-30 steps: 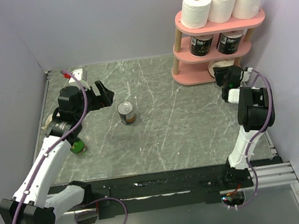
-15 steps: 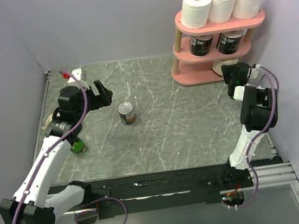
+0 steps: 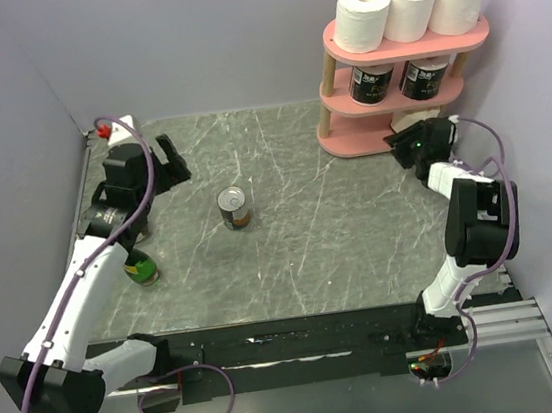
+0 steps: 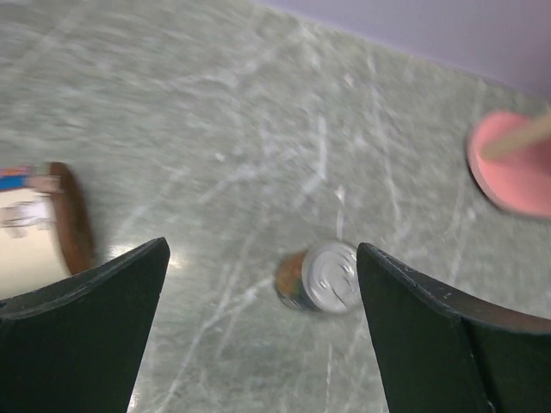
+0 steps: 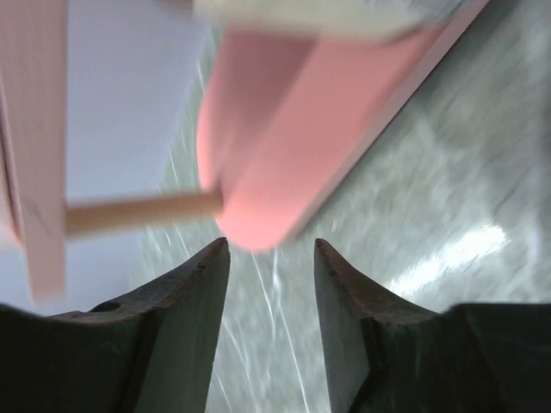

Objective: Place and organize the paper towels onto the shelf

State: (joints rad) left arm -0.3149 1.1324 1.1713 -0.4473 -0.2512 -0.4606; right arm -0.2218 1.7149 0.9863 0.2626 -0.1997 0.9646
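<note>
The pink three-tier shelf (image 3: 349, 142) stands at the far right. Three white paper towel rolls (image 3: 411, 6) sit on its top board and two black-printed rolls (image 3: 399, 81) on the middle board. One more white roll (image 3: 427, 115) shows on the bottom board, partly hidden by my right arm. My right gripper (image 3: 401, 142) is open and empty just in front of the bottom board (image 5: 284, 120), by a wooden post (image 5: 142, 211). My left gripper (image 3: 177, 164) is open and empty at the far left, above the table.
A small metal can (image 3: 235, 208) stands mid-table; it also shows in the left wrist view (image 4: 323, 275). A green object (image 3: 143, 271) sits under my left arm. A cream roll-like thing with a brown rim (image 4: 39, 228) lies at the left. Walls close in on the left, back and right.
My right gripper has drawn back from the bottom-tier roll and turned to point left along the shelf's front. My left gripper has pulled back toward the far left corner.
</note>
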